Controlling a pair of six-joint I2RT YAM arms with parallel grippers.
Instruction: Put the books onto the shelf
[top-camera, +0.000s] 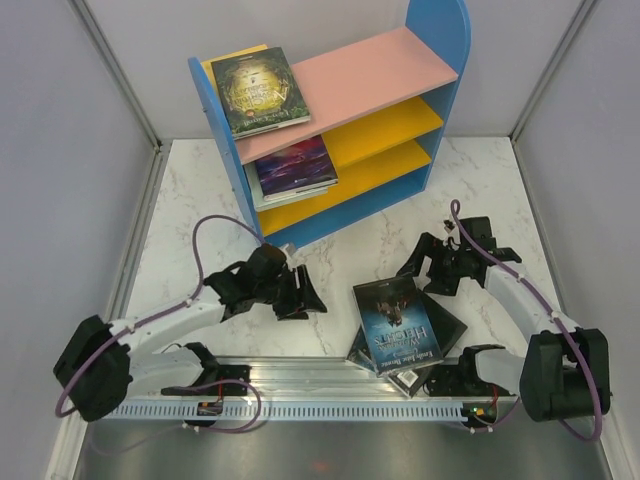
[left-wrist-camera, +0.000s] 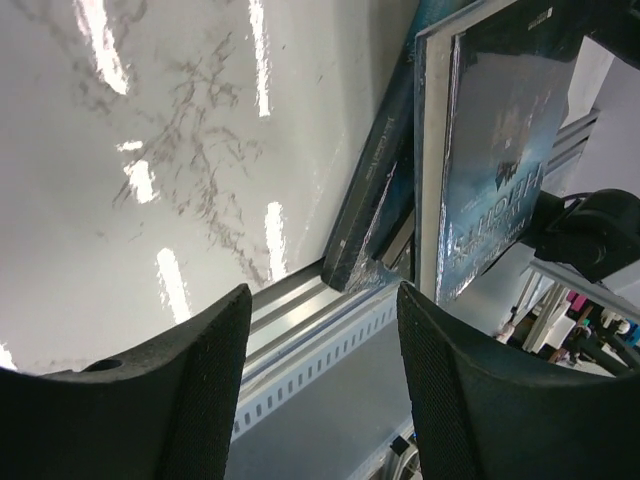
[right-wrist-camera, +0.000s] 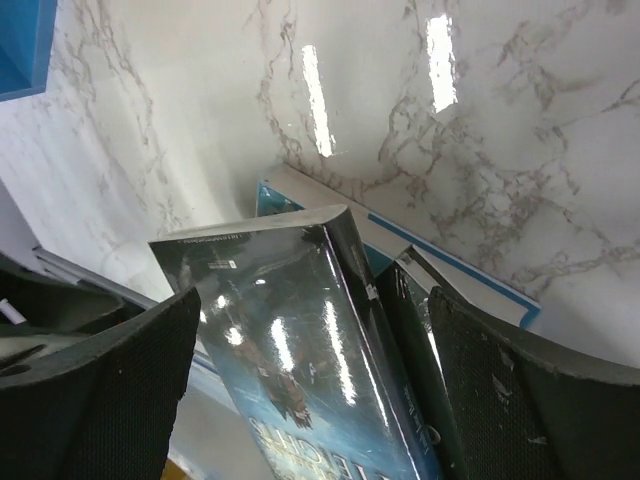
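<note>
Shelf (top-camera: 380, 70) holds some books (top-camera: 260, 92); dark blue book (top-camera: 395, 325), others beneath, remain at tabletop (top-camera: 200, 180) near edge. My left claw (top-camera: 303, 293), right claw (top-camera: 428, 268): parted, empty.

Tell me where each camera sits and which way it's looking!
Top camera: high up behind the robot, looking down on the table, the shelf, the left arm and the right arm.
Left wrist camera: on the left arm, looking past the open left gripper across the table at the book pile.
Right wrist camera: on the right arm, looking down through the open right gripper onto the pile.
Shared: all three see the dark blue book on top of the pile.
</note>
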